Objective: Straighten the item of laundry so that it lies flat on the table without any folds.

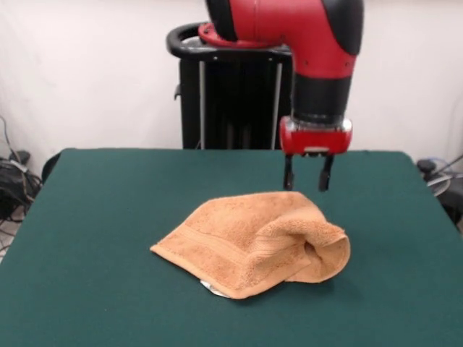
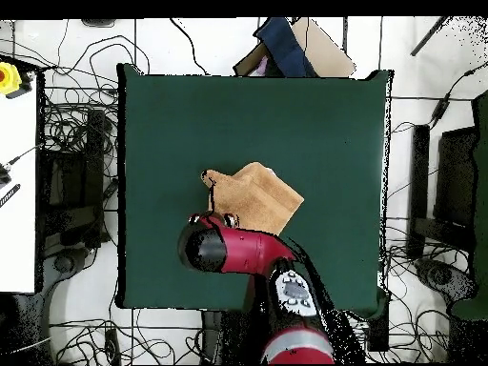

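Front view gives us the red and black arm's two dark fingers (image 1: 307, 175) hanging parted and empty, their tips just above the far edge of the fluffy orange-tan terry-cloth towel (image 1: 253, 242). We see the towel lying below and in front of the fingers on the dark green felt worktop (image 1: 94, 217), folded over itself, its right end rolled into a thick lump. A white tag (image 1: 213, 289) peeks out under its near edge.
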Controlling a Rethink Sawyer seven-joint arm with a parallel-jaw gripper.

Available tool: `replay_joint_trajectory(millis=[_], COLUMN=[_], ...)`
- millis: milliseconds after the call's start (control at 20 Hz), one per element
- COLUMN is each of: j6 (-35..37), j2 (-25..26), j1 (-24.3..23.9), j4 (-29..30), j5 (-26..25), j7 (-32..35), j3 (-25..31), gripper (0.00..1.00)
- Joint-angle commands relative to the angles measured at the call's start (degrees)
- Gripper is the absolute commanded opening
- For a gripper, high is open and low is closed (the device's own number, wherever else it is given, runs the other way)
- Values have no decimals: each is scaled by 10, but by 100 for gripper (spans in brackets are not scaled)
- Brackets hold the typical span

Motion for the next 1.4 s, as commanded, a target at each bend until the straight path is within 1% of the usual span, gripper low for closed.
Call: replay_joint_trajectory(millis=[50, 250, 450, 650, 700, 800, 1000, 1250, 1350, 1400], j6=[125, 105, 104, 85, 41, 37, 44, 43, 15, 15], j2=[-92, -88, -58, -13, 32, 61, 84, 95, 130, 133], j1=[46, 46, 41, 45, 38, 35, 50, 44, 13, 6], j4=[-68, -82, -112, -134, -150, -174, -203, -210, -220, -221], j5=[54, 57, 50, 39, 31, 21, 12, 11, 8, 6], j7=[145, 140, 125, 119, 112, 100, 95, 89, 77, 72], j3=[-95, -100, -101, -109, -103, -105, -135, -132, -102, -94], gripper=[100, 100, 100, 100, 100, 100, 100, 100, 100, 100])
